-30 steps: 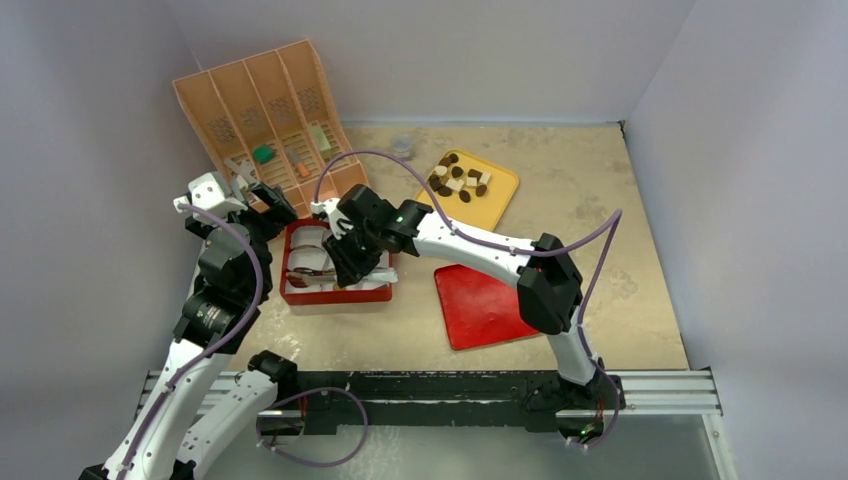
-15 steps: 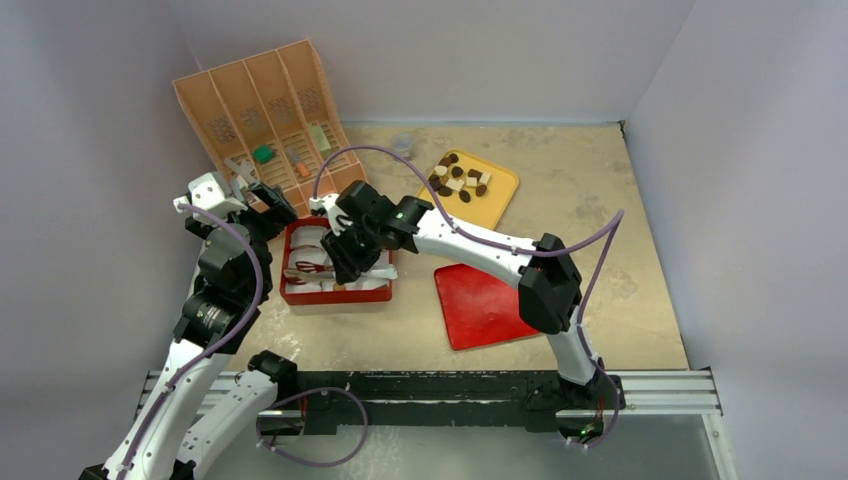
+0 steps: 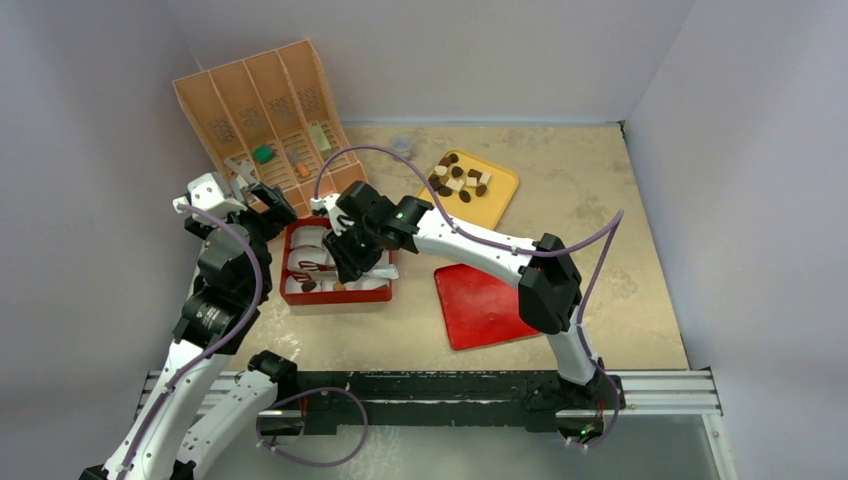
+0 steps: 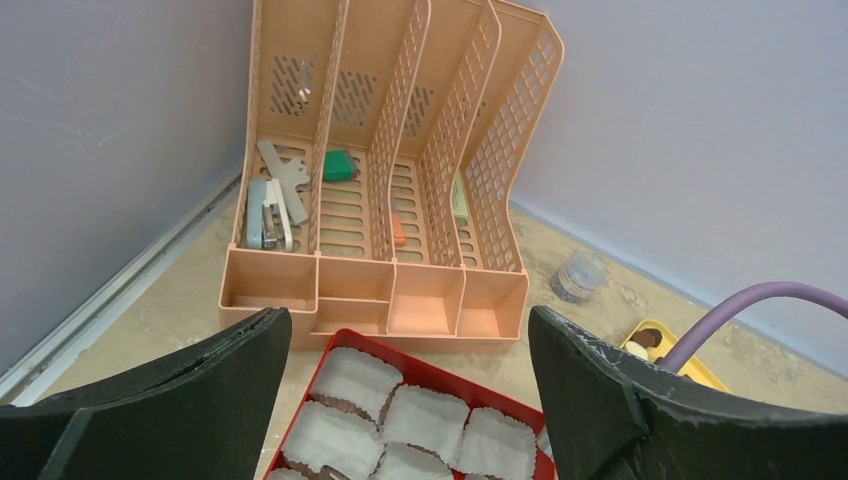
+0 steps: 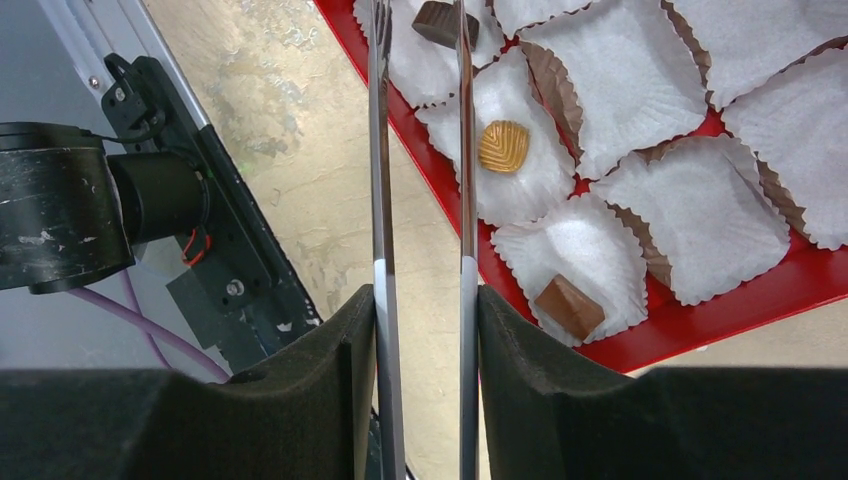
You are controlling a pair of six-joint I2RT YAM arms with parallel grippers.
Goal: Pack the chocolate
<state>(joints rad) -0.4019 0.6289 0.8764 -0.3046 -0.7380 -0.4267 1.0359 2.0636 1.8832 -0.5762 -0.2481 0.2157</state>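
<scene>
The red box (image 3: 335, 296) holds white paper cups. In the right wrist view three cups hold chocolate: a dark piece (image 5: 440, 22), a tan shell-shaped piece (image 5: 503, 146) and a brown squarish piece (image 5: 568, 305). My right gripper (image 3: 345, 262) hangs over the box, shut on metal tongs (image 5: 384, 200). The tong blades stand apart, their tips at the dark piece. More chocolate (image 3: 460, 180) lies on the yellow tray (image 3: 503, 200). My left gripper (image 3: 262, 205) is open and empty (image 4: 408, 320) over the box's far left rim (image 4: 440, 375).
An orange desk organizer (image 3: 265, 110) leans at the back left, with a green block (image 3: 262, 154) and small office items in it. A red lid (image 3: 480, 305) lies right of the box. A small clear jar (image 3: 402, 146) stands left of the tray's back end.
My right gripper has let the tongs open a little. A dark chocolate now lies in a front-left cup of the box. The left arm has not moved.
</scene>
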